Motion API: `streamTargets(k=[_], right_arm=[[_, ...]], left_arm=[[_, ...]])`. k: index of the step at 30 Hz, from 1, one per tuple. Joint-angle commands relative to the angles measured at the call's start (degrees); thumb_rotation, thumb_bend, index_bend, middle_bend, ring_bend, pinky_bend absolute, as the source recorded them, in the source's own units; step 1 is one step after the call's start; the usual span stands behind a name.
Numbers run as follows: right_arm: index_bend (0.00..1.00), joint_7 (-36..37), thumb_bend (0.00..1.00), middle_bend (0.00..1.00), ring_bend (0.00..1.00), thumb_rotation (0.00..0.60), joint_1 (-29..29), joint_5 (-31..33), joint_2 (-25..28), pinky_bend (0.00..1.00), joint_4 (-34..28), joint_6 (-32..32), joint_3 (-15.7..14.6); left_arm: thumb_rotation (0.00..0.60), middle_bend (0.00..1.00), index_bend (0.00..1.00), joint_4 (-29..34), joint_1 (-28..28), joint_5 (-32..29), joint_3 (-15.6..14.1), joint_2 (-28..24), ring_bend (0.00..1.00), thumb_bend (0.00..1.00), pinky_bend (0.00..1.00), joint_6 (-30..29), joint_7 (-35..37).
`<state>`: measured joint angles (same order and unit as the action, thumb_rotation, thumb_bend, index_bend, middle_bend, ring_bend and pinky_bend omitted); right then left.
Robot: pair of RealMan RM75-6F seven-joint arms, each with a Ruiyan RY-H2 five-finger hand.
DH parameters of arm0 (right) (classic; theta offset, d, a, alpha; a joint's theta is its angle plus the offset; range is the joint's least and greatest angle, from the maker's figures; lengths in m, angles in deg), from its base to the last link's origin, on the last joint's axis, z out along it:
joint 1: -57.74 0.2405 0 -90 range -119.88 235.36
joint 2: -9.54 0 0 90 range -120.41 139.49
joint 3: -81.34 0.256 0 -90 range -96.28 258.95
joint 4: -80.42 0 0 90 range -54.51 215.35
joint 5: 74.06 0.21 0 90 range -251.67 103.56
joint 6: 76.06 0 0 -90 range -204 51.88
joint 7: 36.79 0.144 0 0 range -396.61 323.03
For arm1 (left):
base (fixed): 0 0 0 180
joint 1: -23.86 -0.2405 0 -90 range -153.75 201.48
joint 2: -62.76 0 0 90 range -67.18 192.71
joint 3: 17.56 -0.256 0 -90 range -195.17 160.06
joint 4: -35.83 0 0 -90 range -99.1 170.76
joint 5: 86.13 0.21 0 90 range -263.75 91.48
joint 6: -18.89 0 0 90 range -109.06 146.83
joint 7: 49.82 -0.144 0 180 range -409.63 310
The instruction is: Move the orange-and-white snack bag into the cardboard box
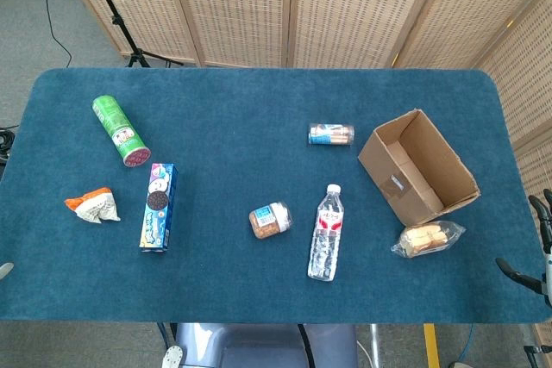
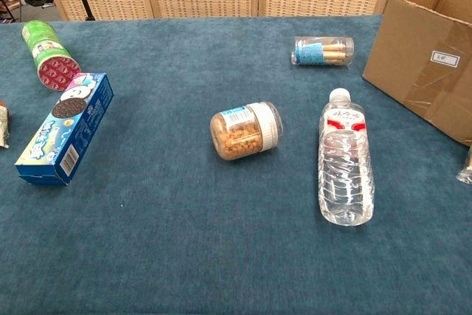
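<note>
Although the task asks for the orange-and-white snack bag (image 1: 92, 206) to go into the cardboard box (image 1: 417, 167), nothing of it appears to be done yet. In the head view the bag lies flat on the blue table (image 1: 259, 101) near its left edge, just left of the blue cookie box (image 1: 158, 207), and no hand touches it. The cardboard box stands open at the right side, well apart from the bag, with nothing visible inside it. The right hand (image 1: 536, 254) shows only at the right border of the head view, beside the table; its dark fingers look spread and hold nothing. A small grey part at the left border may belong to the left hand, but whether it is open or closed cannot be told. The whole work seems to remain: reaching for the bag, grasping it, carrying it across the table past the water bottle (image 1: 325, 233) and the nut jar (image 1: 270, 220), and releasing it into the box.
</note>
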<state>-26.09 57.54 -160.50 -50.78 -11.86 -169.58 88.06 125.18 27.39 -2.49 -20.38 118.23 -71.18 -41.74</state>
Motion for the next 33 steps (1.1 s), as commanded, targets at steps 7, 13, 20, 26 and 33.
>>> streamTargets(k=[7,13,20,26,33], right_arm=[[0.0,0.4,0.0,0.0,0.0,0.6,0.1,-0.2,0.3,0.0,-0.3,0.6,-0.3],[0.0,1.0,0.0,0.0,0.0,0.6,0.0,-0.4,0.8,0.0,-0.8,0.6,-0.3],[0.0,2.0,0.0,0.0,0.0,0.6,0.2,-0.1,1.2,0.0,-0.7,1.5,-0.4],[0.0,2.2,0.0,0.0,0.0,0.6,0.3,-0.3,1.5,0.0,-1.0,1.8,-0.7],[0.0,2.7,0.0,0.0,0.0,0.6,0.2,0.2,1.6,0.0,-1.0,2.0,-0.5]], left_arm=[[0.6,0.0,0.0,-0.1,0.0,-0.3,0.9,-0.1,0.0,0.0,0.06,1.9,0.3],[0.6,0.0,0.0,-1.7,3.5,-4.2,2.9,0.6,0.0,0.0,0.06,9.7,-0.2],[0.6,0.0,0.0,-10.4,7.4,-3.9,4.7,5.7,0.0,0.0,0.06,16.0,5.0],[0.6,0.0,0.0,-18.4,14.1,-0.1,4.4,11.0,0.0,0.0,0.06,25.5,12.5],[0.6,0.0,0.0,-22.3,18.3,2.7,4.1,14.9,0.0,0.0,0.12,29.0,12.7]])
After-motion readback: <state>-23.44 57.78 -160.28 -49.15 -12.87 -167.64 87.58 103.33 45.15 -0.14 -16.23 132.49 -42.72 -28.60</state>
